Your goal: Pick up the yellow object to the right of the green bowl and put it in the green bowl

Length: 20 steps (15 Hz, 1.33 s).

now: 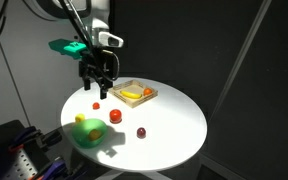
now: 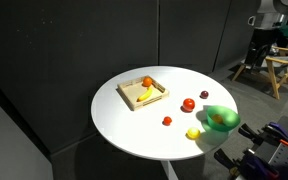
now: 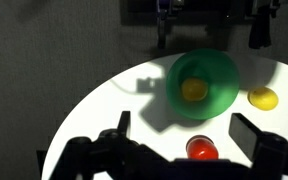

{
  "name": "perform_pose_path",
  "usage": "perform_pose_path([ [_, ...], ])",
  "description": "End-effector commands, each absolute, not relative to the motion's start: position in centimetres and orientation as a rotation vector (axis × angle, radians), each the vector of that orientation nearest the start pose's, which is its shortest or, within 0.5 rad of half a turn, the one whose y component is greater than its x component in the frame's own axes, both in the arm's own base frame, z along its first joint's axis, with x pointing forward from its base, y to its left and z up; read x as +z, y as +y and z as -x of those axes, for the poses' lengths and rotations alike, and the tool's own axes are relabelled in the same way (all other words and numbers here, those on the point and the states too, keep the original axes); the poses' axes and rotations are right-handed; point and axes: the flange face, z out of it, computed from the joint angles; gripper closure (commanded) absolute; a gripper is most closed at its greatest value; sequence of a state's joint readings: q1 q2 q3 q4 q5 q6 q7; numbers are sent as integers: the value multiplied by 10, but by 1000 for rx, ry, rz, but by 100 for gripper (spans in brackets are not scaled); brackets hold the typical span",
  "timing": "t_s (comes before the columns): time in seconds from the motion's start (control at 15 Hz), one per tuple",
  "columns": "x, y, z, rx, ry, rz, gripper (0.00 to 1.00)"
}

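The green bowl (image 3: 224,82) sits near the table edge and holds a pale yellow-green ball (image 3: 193,90). It shows in both exterior views (image 1: 92,136) (image 2: 228,121). The yellow object (image 3: 263,98) lies on the white table just right of the bowl in the wrist view. In an exterior view it lies beside the bowl (image 2: 193,133). My gripper (image 3: 187,135) is open and empty. It hangs high above the table (image 1: 97,85), with the bowl ahead of the fingers and a red piece between them far below.
A round red piece (image 3: 201,150) lies near the bowl, with a smaller red piece and a smaller dark purple piece nearby. A square wooden tray (image 2: 160,96) holds a banana-like piece and an orange piece. The round white table (image 1: 174,120) stands against dark curtains.
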State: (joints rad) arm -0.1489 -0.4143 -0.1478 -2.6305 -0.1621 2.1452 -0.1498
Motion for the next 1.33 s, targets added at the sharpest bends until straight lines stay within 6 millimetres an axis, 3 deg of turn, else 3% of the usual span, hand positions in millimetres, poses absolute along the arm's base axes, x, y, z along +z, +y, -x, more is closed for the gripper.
perform_pose_path([
  [0.0,383,-109,-364,149,98,3221,0],
  [0.4,380,-96,-364,164,77,3219,0],
  [1.27,367,-46,-366,179,45,3163,0],
])
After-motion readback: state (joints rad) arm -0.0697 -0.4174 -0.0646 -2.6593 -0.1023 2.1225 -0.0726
